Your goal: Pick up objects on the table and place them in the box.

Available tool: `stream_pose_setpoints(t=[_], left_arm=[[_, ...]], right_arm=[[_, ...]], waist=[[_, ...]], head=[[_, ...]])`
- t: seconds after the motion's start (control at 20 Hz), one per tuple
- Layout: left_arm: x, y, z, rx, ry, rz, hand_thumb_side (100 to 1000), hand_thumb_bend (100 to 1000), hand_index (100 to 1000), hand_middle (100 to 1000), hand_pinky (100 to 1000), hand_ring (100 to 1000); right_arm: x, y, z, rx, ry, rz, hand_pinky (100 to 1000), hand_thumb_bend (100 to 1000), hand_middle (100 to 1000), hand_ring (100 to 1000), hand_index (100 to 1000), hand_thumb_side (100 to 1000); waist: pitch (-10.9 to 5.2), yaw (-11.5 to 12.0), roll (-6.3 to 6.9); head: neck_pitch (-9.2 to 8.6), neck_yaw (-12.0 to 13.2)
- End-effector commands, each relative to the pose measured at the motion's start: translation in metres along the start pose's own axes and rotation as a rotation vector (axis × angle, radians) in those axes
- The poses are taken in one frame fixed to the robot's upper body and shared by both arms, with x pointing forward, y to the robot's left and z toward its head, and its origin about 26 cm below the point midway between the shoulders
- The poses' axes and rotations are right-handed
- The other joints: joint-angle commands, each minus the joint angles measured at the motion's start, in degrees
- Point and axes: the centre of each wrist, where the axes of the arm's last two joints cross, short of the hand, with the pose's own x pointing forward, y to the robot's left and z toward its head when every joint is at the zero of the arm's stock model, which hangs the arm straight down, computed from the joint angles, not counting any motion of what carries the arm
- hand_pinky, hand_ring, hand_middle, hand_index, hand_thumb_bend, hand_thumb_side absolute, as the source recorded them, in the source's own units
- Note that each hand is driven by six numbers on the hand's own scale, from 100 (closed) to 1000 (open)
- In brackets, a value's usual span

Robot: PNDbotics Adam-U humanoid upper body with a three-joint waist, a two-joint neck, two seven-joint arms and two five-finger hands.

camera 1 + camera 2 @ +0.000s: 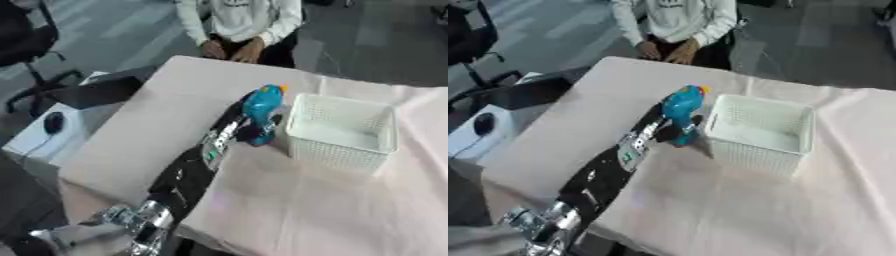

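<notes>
A blue toy (262,111) with an orange and yellow tip stands upright just left of the white mesh box (342,132). My left hand (244,129) is shut on the toy's lower part, its black arm running up from the lower left. The toy is level with the box's left rim and outside it. The box sits on the pink cloth (289,200) and looks empty inside. My right hand shows in neither view.
The table's left edge runs diagonally close beside my left arm. Off that edge stand a white side table with a black mouse (53,121) and a dark laptop (98,91). A person sits at the far edge, hands off the cloth.
</notes>
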Motion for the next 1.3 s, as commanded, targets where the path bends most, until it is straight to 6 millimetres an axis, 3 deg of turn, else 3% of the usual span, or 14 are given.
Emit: stream_pose_setpoints(t=[0.05,0.25,0.3,0.35,0.4,0.5,0.65,0.7,0.75,0.8,0.85,1.05,1.25,1.3], left_arm=[[0.0009,0.019,-0.0101,0.041,-0.021,-0.009,772,516,972,1000,674,901],[-0.0014,0.0182,-0.0094,0.046,-0.015,0.0,771,494,936,1000,650,843],[-0.0018,0.018,-0.0093,0.049,-0.012,0.003,782,372,877,961,629,787],[-0.002,0.0178,-0.0092,0.053,-0.009,0.005,779,397,890,975,624,800],[-0.0022,0.0176,-0.0091,0.058,-0.007,0.008,862,226,828,905,611,733],[-0.0026,0.0161,-0.0085,0.058,-0.001,0.011,852,192,791,861,588,677],[-0.0033,0.0148,-0.0076,0.05,0.003,0.017,849,169,763,804,557,605],[-0.0036,0.0146,-0.0073,0.049,0.005,0.018,835,149,743,760,497,549],[-0.0037,0.0144,-0.0071,0.048,0.006,0.019,837,152,744,765,508,556],[-0.0039,0.0141,-0.0069,0.045,0.008,0.02,805,116,714,711,439,497],[-0.0039,0.0139,-0.0067,0.043,0.009,0.021,814,123,725,727,448,509],[-0.0041,0.0127,-0.0062,0.033,0.013,0.028,796,100,659,627,400,446],[-0.004,0.0123,-0.0061,0.033,0.012,0.038,816,100,558,519,328,375],[-0.004,0.0123,-0.0061,0.034,0.011,0.04,822,100,499,454,263,326]], right_arm=[[0.0045,-0.0014,-0.0083,0.008,-0.033,0.003,293,100,103,100,492,1000],[0.0044,-0.0011,-0.0084,0.009,-0.032,0.0,293,100,101,100,492,1000],[0.0044,-0.0011,-0.0085,0.01,-0.032,-0.002,293,100,101,100,492,1000],[0.0044,-0.001,-0.0085,0.01,-0.032,-0.002,293,100,101,100,492,1000],[0.0044,-0.001,-0.0086,0.01,-0.032,-0.003,293,100,101,100,492,1000],[0.0045,-0.001,-0.0087,0.011,-0.032,-0.004,294,100,101,100,492,1000],[0.0045,-0.0011,-0.0089,0.01,-0.032,-0.005,294,100,101,100,492,1000],[0.0045,-0.0011,-0.0089,0.011,-0.032,-0.005,293,100,101,100,492,1000],[0.0045,-0.001,-0.0089,0.011,-0.032,-0.005,293,100,101,100,492,1000],[0.0045,-0.001,-0.009,0.011,-0.032,-0.005,293,100,101,100,492,1000],[0.0045,-0.001,-0.0091,0.011,-0.032,-0.005,293,100,101,100,492,1000],[0.0045,-0.0009,-0.0092,0.01,-0.033,-0.006,293,100,102,100,492,1000],[0.0045,-0.001,-0.0093,0.01,-0.034,-0.006,293,100,102,100,491,1000],[0.0045,-0.001,-0.0093,0.01,-0.034,-0.006,293,100,101,100,491,1000]], waist=[[-0.5,-0.03,-0.23],[-0.53,-0.08,-0.23],[-0.52,-0.09,-0.23],[-0.52,-0.1,-0.23],[-0.52,-0.11,-0.23],[-0.52,-0.15,-0.22],[-0.51,-0.18,-0.21],[-0.51,-0.19,-0.2],[-0.52,-0.2,-0.2],[-0.51,-0.22,-0.19],[-0.52,-0.23,-0.19],[-0.53,-0.25,-0.2],[-0.51,-0.25,-0.21],[-0.5,-0.25,-0.21]], head=[[-0.56,0.57],[-0.58,0.55],[-0.59,0.56],[-0.6,0.57],[-0.6,0.58],[-0.61,0.59],[-0.6,0.56],[-0.61,0.55],[-0.62,0.54],[-0.62,0.53],[-0.63,0.53],[-0.69,0.51],[-0.72,0.53],[-0.72,0.53]])
